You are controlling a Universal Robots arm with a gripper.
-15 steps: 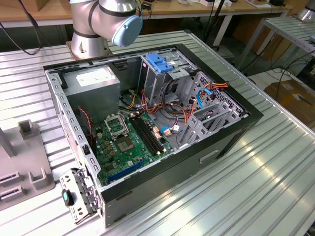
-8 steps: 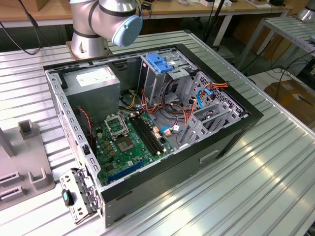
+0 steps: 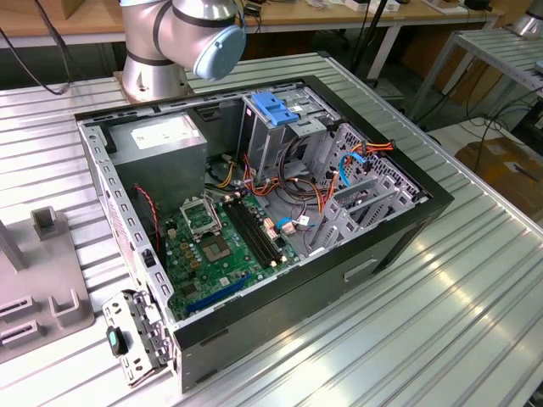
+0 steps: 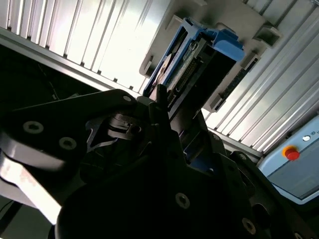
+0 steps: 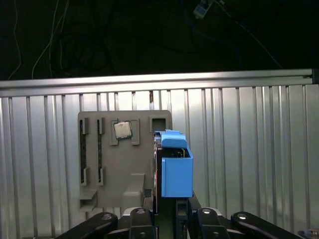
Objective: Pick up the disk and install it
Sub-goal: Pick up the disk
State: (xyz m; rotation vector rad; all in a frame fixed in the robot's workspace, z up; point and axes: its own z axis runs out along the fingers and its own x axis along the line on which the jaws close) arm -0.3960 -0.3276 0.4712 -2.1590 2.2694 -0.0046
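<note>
Gripper [image 5: 166, 208]: stationed at the near end of the disk [image 5: 175, 169]; it is clamped on the disk.
Disk position: directly ahead of the gripper and standing on edge. Its blue side rail [image 5: 177, 175] faces the first wrist view. In the second wrist view the disk [image 4: 199, 59] reaches away from the gripper, with blue plastic at its far end.
Holder [image 5: 99, 164]: grey moulded block lying flat, just beside the disk and beyond the gripper. Whether the disk rests in it or hangs free of it cannot be told.
Chip [image 5: 122, 130]: square and metal-topped, seated in a recess of the holder. It is off to one side of the disk and apart from the gripper.
Surface [image 5: 249, 149]: ribbed metal, carrying the holder.
Computer case [image 3: 399, 233]: open on the same ribbed metal in the exterior view. Inside are a green board [image 3: 221, 250], a grey box [image 3: 161, 144] and a cage with a blue latch [image 3: 276, 108]. Its place relative to the gripper cannot be told.
Arm [image 3: 182, 34]: its base stands at the far side of the case.
</note>
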